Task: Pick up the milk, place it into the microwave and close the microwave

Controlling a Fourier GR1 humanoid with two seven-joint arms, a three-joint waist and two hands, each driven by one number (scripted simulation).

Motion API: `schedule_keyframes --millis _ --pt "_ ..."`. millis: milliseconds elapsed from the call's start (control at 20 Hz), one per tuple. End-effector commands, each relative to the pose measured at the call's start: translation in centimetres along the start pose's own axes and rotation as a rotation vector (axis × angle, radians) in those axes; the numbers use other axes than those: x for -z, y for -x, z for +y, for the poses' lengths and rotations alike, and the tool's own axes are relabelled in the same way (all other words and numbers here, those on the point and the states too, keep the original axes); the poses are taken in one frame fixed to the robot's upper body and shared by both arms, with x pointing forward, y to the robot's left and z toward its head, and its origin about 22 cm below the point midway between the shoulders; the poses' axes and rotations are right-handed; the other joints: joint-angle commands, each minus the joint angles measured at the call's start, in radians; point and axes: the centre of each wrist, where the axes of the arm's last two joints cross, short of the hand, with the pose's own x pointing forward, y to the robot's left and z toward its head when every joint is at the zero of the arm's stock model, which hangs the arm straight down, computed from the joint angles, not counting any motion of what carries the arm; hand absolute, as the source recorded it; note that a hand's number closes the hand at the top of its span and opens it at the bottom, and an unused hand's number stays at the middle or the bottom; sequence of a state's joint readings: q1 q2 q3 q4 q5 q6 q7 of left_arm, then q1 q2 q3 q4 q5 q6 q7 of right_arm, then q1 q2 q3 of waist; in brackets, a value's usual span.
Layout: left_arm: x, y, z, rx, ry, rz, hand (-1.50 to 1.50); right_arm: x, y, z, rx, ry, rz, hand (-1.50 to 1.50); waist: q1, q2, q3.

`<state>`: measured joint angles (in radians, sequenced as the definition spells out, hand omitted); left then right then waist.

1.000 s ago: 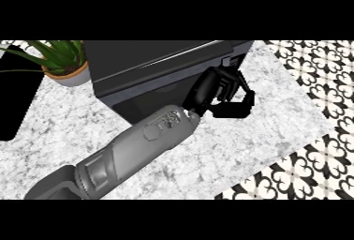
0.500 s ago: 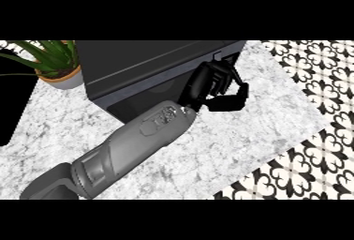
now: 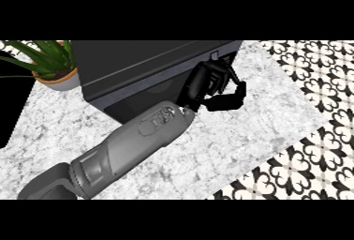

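In the head view we take the microwave (image 3: 138, 70) as our landmark: a dark, boxy body with flat matte faces and a straight front edge, sitting on a white and grey marbled counter (image 3: 228, 140).

Beside its left end we see a potted plant (image 3: 52, 63) with long, pointed green leaves in a rounded terracotta and pale pot.

One grey forearm (image 3: 117, 150) comes up from the lower left toward the microwave's front; it is smooth, rounded and slightly glossy, with panel seams. We cannot tell from this single arm which side it belongs to.

Its black hand (image 3: 211, 86) lies against the microwave's front right corner, fingers curled inward and thumb bent toward them. We cannot tell whether they close on anything.

We cannot find the milk anywhere.

Beyond the counter, right of the microwave, runs a floor (image 3: 311, 84) of black and white ornamental tiles.
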<state>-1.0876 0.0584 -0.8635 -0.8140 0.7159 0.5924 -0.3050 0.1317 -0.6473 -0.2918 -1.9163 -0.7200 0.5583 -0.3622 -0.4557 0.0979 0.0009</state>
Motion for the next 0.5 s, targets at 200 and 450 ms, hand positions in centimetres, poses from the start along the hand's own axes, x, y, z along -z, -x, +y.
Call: schedule_keyframes --millis 200,450 --pt "1.11 -1.65 -2.07 -0.019 0.018 -0.026 1.50 0.35 -0.38 -0.66 0.019 -0.005 0.000 -1.50 -0.031 0.012 0.003" --pt "0.98 -1.70 -2.24 -0.025 0.017 -0.032 1.50 0.92 -0.73 -1.06 0.024 -0.010 -0.009 -1.50 -0.027 0.014 0.002"
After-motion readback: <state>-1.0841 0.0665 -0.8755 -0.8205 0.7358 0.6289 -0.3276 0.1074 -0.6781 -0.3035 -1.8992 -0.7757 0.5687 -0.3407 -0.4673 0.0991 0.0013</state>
